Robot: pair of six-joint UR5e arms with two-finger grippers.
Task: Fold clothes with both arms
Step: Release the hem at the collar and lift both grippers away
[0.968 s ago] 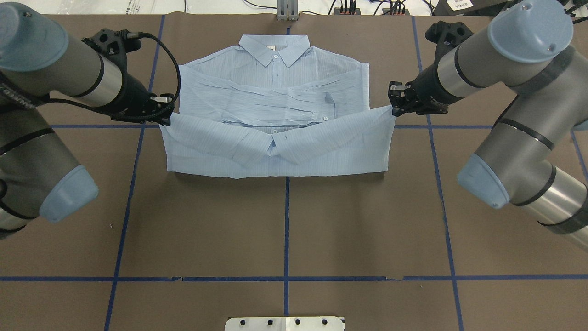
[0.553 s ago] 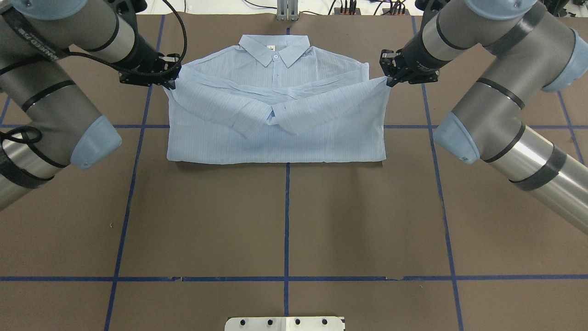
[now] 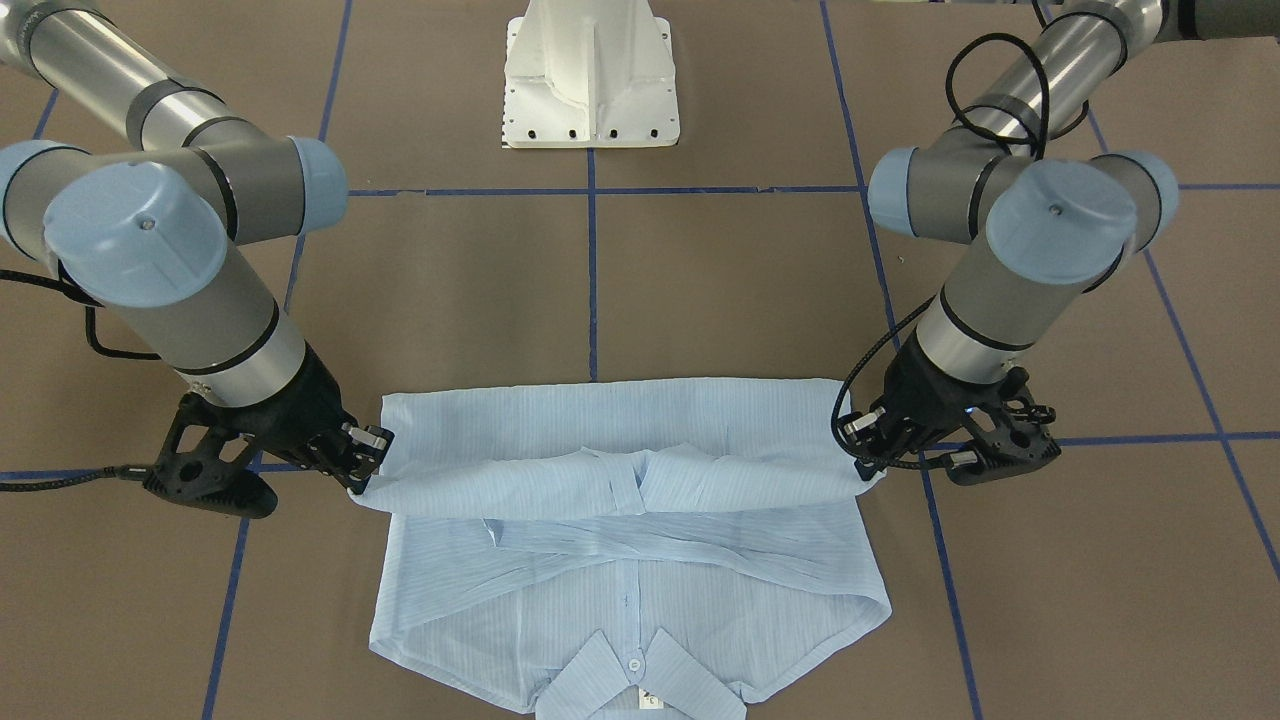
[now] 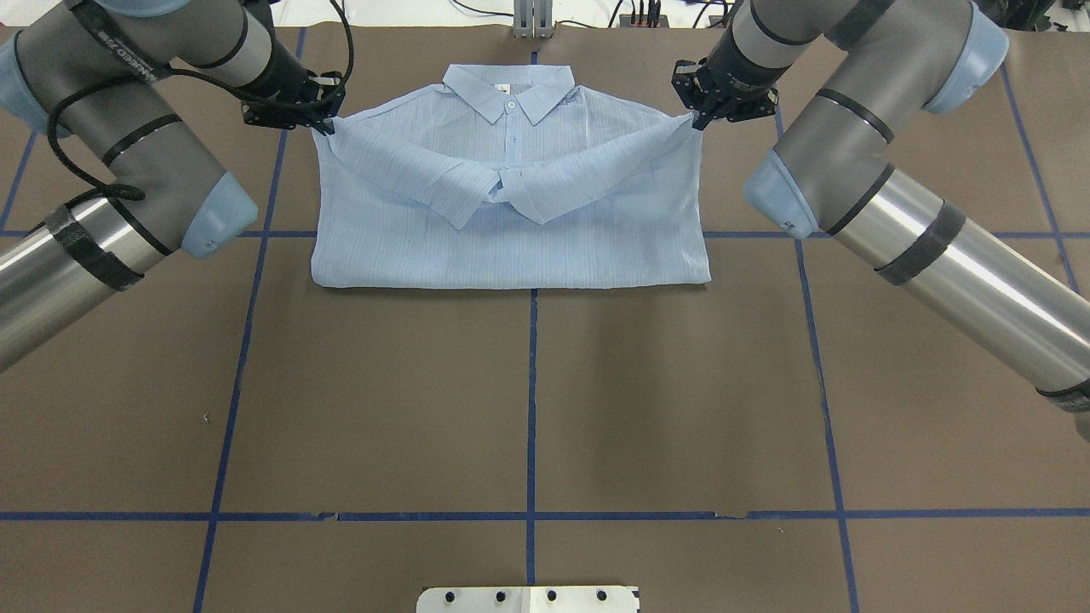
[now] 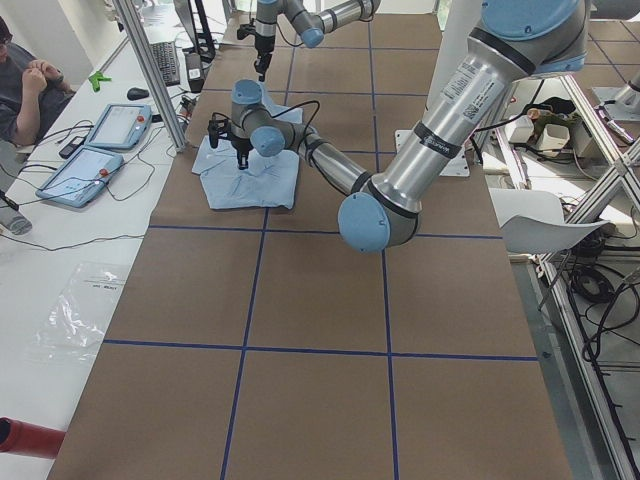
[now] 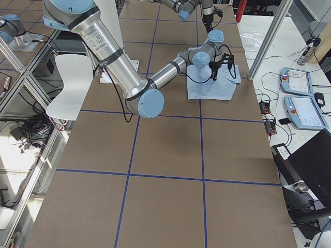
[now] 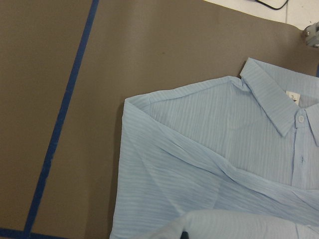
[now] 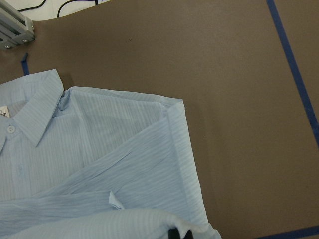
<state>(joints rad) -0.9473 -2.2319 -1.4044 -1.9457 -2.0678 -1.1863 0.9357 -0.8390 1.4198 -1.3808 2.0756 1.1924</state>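
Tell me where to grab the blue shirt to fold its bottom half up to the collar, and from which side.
Grip the shirt at the two end corners of its folded-over edge, one gripper per corner, each from its own outer side. That edge spans the full width, so corner pinches should keep it taut. The left gripper and right gripper are shut there.

The shirt (image 4: 511, 247) is light blue with fine stripes and white buttons (image 4: 511, 105). The tabletop (image 4: 383, 400) is brown with a grid of dark blue tape lines (image 4: 530, 409). The left arm (image 4: 136, 153) and right arm (image 4: 851, 119) are silver-grey with light blue caps.
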